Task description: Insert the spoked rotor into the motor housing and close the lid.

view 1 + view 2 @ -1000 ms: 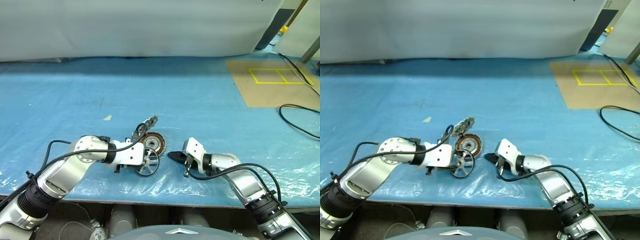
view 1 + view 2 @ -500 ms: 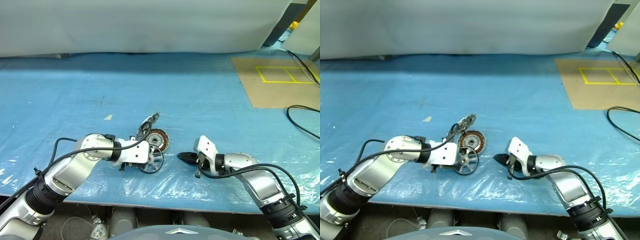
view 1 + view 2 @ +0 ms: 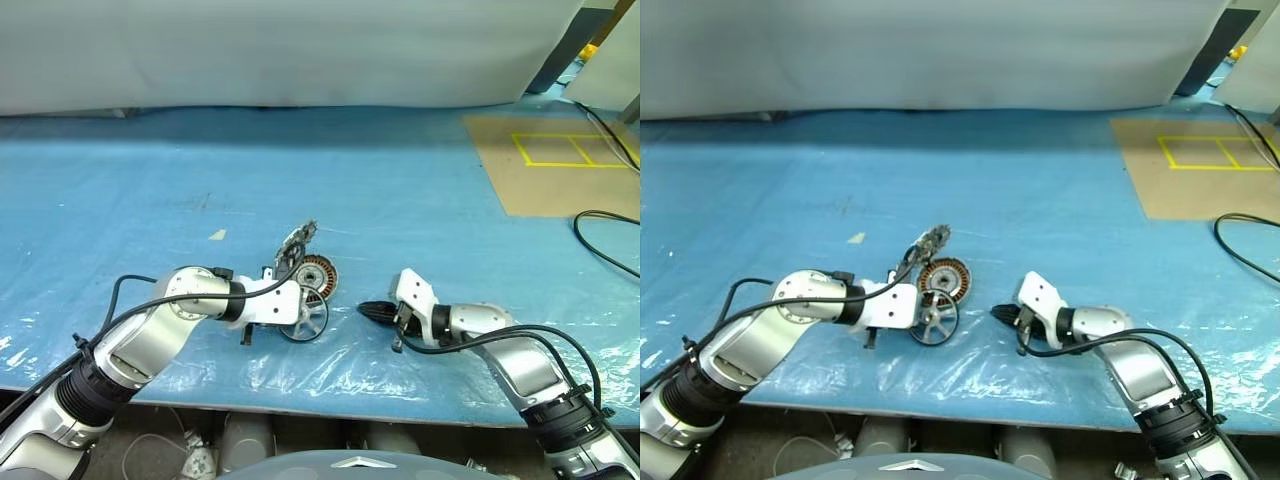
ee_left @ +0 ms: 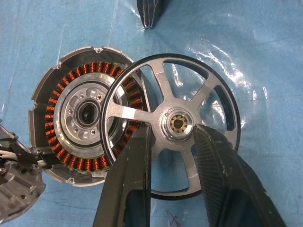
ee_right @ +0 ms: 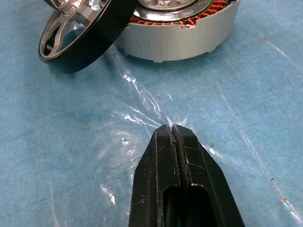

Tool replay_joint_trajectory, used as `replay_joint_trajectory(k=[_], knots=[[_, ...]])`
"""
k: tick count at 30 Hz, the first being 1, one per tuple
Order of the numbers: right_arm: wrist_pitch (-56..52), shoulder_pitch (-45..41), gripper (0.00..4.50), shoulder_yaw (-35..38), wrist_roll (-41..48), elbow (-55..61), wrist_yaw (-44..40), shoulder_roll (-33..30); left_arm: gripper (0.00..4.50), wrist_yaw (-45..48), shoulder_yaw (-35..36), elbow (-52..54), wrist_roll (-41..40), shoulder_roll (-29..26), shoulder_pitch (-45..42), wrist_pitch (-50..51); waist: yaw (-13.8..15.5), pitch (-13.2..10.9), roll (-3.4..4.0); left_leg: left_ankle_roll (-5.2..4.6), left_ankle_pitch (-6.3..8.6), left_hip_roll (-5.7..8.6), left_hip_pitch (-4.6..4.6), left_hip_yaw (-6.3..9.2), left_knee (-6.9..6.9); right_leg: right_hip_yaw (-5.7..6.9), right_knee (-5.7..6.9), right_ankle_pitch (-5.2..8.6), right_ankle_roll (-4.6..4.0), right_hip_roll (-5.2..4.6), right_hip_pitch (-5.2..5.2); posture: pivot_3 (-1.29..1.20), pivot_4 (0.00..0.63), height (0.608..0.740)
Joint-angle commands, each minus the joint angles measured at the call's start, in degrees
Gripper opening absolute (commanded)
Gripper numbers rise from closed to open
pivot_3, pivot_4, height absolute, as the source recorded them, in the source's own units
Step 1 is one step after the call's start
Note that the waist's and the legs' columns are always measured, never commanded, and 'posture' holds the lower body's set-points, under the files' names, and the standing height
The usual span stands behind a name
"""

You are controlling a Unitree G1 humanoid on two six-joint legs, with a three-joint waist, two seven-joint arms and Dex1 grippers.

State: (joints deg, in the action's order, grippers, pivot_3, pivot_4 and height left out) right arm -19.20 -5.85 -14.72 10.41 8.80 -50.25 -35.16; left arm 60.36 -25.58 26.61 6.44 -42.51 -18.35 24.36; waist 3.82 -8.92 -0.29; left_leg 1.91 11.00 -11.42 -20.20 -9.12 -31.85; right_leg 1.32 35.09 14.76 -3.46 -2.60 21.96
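Where the blue plastic sheet (image 3: 400,190) ends at the near edge of the work surface, the two arms reach in over that edge, and the parts lie close behind it, towards the robot's left of centre. Beyond them the sheet runs broad and bare up to the white backdrop, so most of the open room lies farther out. At the far right a brown board (image 3: 545,170) marked with yellow tape lines lies on the surface, and a black cable (image 3: 600,245) loops near the right-hand edge.

The left gripper (image 4: 171,137) is partly open, one black finger on each side of the hub and a lower spoke of the spoked rotor (image 4: 171,124), gripping it. The rotor is tilted, its rim leaning over the edge of the motor housing (image 4: 78,123) and overlapping the copper windings rather than seated in them. The housing rests flat on the sheet with its open face up. Just beyond it, touching or nearly touching its far side, a small grey metal piece with wires (image 3: 296,240) stands on edge; whether that is the lid cannot be told.

The right gripper (image 5: 171,135) is closed tight with nothing between its fingers, its tip just above the sheet, a little apart from the housing's wall.

No brand, label or readable writing shows on any part.
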Motion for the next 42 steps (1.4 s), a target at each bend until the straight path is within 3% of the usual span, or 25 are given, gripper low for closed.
replay_joint_trajectory(k=[1, 11, 19, 24, 33, 42], knots=[[-1.3, 0.2, 0.0, -0.3, -1.6, -0.3, 0.9, -0.1, 0.96, -0.2, -0.3, -0.5, 1.8, -1.2, 0.1, -0.7, 0.0, 0.0, 0.0, 0.0, 0.0, 0.0, 0.0, 0.0, 0.04, 0.0, -0.02, 0.0, 0.0, 0.0, 0.0, 0.0, 0.15, 0.74], [-1.5, 0.2, 0.0, 0.6, -0.1, 0.0, 0.4, 0.4, 0.96, -1.7, 1.8, -2.1, 0.6, -0.2, -0.4, -3.5, 0.1, 0.0, 0.01, 0.01, 0.0, 0.02, 0.0, -0.03, 0.21, 0.0, -0.16, -0.01, -0.01, 0.0, 0.0, 0.0, 0.15, 0.74], [-7.9, 0.2, 0.0, 4.3, 6.7, 4.9, -3.6, -1.7, 0.96, 2.9, 10.1, -1.1, -10.7, -1.8, 1.0, -10.2, 0.1, -0.1, 0.12, 0.21, -0.14, 0.03, -0.51, -0.02, 0.3, 0.02, -0.23, -0.03, -0.01, 0.04, 0.43, 0.0, 0.15, 0.74], [-8.1, 0.3, 0.0, 4.3, 6.8, 5.1, -4.2, -2.2, 0.96, 3.9, 12.8, -1.2, -15.4, -1.7, 0.4, -7.6, 0.1, -0.1, 0.13, 0.24, -0.14, 0.02, -0.81, 0.01, 0.32, 0.05, -0.21, -0.17, 0.21, 0.13, 0.65, 0.0, 0.15, 0.74], [-7.6, -0.9, 0.0, 4.6, 6.0, 3.3, -3.4, -1.4, 0.96, 5.9, 12.4, -4.1, -15.8, -2.9, -1.3, -10.1, 0.1, -0.1, 0.21, 0.24, -0.14, -0.07, -0.75, 0.01, 0.22, 0.03, -0.18, -0.16, 0.17, 0.22, 0.62, 0.0, 0.15, 0.74], [-7.8, -1.5, 0.0, 6.2, 6.9, 3.1, -4.1, -1.6, 0.96, 7.6, 17.4, -2.6, -24.1, -1.9, 0.8, -11.8, 0.1, -0.1, 0.21, 0.24, -0.14, -0.08, -0.78, -0.05, 0.21, 0.03, -0.16, -0.18, 0.2, 0.24, 0.63, 0.0, 0.15, 0.74]])
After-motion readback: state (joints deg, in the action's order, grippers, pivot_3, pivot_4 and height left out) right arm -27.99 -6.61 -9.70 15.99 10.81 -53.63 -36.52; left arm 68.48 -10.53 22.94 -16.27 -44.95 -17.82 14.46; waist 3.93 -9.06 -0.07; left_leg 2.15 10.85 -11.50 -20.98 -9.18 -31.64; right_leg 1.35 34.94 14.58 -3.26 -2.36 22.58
